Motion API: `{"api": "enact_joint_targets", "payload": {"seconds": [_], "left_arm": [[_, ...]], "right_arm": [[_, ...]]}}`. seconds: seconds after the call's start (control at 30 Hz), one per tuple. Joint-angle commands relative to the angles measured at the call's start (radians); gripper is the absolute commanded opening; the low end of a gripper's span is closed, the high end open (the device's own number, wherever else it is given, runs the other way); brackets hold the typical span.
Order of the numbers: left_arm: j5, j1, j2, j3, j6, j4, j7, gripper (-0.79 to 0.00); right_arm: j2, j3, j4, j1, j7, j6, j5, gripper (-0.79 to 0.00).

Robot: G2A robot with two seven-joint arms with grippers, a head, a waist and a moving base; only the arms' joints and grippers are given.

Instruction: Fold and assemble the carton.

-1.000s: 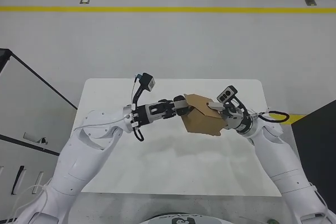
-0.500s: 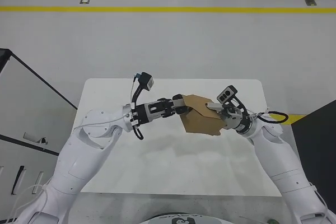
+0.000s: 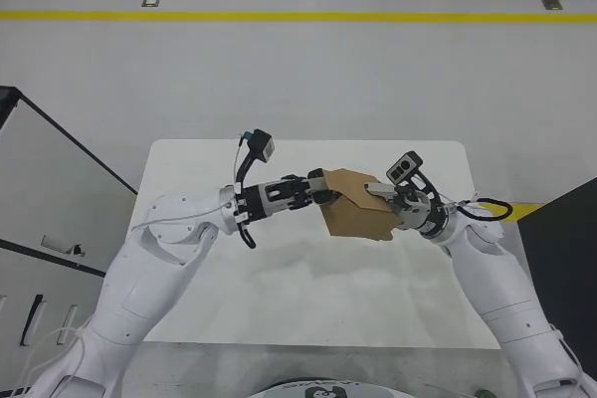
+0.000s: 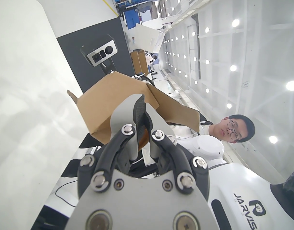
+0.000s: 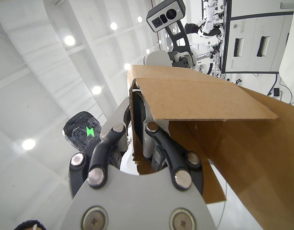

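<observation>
While the carton (image 3: 356,209) was held over the table (image 3: 279,289) towards its 12 o'clock side, the left gripper (image 3: 323,189) pinched its 9 o'clock edge and the right gripper (image 3: 384,201) its 3 o'clock flap, so both arms were equally near.

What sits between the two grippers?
The carton, pinched at opposite edges by the left gripper and right gripper, as the top view shows.

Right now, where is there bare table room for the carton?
The table is bare from the carton to its near edge, and along the far strip beyond it. Mid-table is crowded: left pincer and right pincer grip the carton.
</observation>
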Motion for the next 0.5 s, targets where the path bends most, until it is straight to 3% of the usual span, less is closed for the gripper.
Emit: {"api": "enact_joint_targets", "payload": {"seconds": [0.0,0.27,0.47], "left_arm": [[0.000,0.002,0.000,-0.002,0.001,-0.002,-0.002,-0.785],[0.008,-0.001,-0.002,0.015,0.038,0.005,-0.007,-0.785],[-0.006,0.005,0.002,-0.023,0.059,0.006,0.011,-0.785]], "right_arm": [[0.000,0.001,0.000,0.000,-0.002,-0.001,-0.004,-0.785],[-0.001,-0.003,-0.004,0.002,0.010,0.000,-0.021,-0.785],[0.000,0.009,0.000,0.006,-0.018,-0.006,-0.035,-0.785]]}}
